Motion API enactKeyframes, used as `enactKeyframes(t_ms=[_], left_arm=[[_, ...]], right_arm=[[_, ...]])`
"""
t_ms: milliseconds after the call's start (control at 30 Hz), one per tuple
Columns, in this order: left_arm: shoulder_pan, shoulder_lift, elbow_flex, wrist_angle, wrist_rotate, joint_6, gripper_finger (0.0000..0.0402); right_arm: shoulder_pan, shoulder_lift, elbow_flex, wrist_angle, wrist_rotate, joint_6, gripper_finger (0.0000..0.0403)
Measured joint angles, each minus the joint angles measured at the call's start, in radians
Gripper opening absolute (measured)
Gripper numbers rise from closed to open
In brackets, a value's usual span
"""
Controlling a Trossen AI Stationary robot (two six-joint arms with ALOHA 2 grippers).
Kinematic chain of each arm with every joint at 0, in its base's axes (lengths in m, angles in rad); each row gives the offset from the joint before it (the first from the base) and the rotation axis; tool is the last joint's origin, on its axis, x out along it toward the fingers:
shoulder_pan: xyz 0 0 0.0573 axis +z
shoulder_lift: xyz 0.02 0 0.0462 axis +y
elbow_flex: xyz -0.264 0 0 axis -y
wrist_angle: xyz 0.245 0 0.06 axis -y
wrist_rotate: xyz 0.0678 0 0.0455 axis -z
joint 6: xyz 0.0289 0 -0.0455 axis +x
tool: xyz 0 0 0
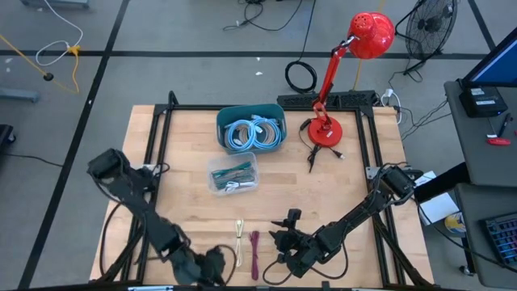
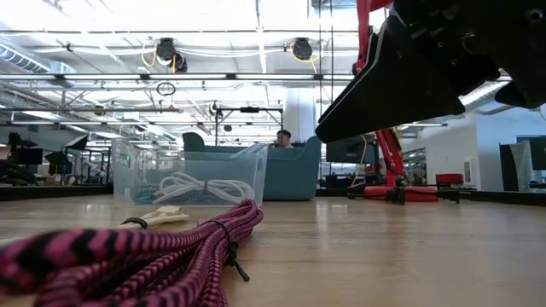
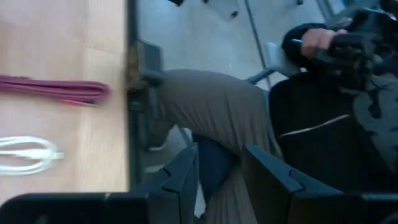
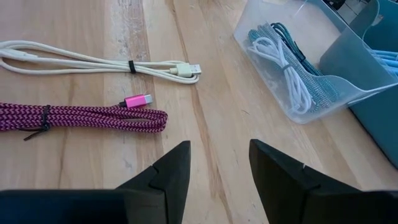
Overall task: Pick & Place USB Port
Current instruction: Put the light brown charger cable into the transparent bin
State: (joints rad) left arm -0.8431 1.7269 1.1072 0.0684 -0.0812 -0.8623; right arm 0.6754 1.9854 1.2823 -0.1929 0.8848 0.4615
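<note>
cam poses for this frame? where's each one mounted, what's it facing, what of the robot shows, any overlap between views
High: above the table, looking straight down; both arms show, left gripper and right gripper at the near edge.
Low: at tabletop height, looking level across the pink braided cable into the room; a dark arm overhead.
Left wrist: past its open fingers, off the table edge at a seated person.
Right wrist: past its open fingers, down at the white cable and clear bin.
Shared: pink cable, all four.
</note>
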Motion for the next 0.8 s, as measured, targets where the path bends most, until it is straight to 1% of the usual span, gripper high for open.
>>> enactKeyframes(t_ms=[33, 100, 167, 233, 300, 433, 467, 533, 667, 800], left_arm=[[-0.008, 0.016, 0.002, 0.017, -0.006, 0.002, 0.0124], [-0.021, 0.056, 0.031, -0.005, -0.030, 0.022, 0.0124], [-0.023, 0.087, 0.072, -0.094, -0.049, 0.062, 0.0124], [-0.011, 0.114, 0.131, -0.234, -0.067, 0.107, 0.0124], [0.011, 0.135, 0.201, -0.425, -0.096, 0.140, 0.0124], [0.072, 0.194, 0.349, -0.773, -0.112, 0.192, 0.0124], [0.091, 0.205, 0.376, -0.834, -0.111, 0.180, 0.0124], [0.135, 0.220, 0.420, -0.879, -0.079, 0.112, 0.0124], [0.227, 0.228, 0.432, -0.850, 0.019, -0.132, 0.0124], [0.275, 0.228, 0.432, -0.814, 0.046, -0.279, 0.0124]], right_arm=[[0.000, 0.000, 0.000, 0.000, 0.000, 0.008, 0.0155], [0.000, 0.000, 0.000, 0.000, -0.007, 0.017, 0.0155], [-0.004, 0.000, 0.000, 0.000, -0.029, 0.017, 0.0155], [-0.006, 0.000, 0.000, 0.000, -0.031, 0.017, 0.0155], [-0.006, 0.000, 0.000, 0.001, -0.031, 0.017, 0.0155], [-0.006, 0.000, 0.000, -0.001, -0.031, 0.017, 0.0155], [-0.006, 0.000, 0.000, -0.005, -0.031, 0.017, 0.0155], [-0.006, 0.000, 0.000, -0.013, -0.031, 0.017, 0.0155], [-0.006, 0.000, 0.000, -0.045, -0.031, 0.039, 0.0155], [-0.006, 0.000, 0.000, -0.165, -0.029, 0.140, 0.0155]])
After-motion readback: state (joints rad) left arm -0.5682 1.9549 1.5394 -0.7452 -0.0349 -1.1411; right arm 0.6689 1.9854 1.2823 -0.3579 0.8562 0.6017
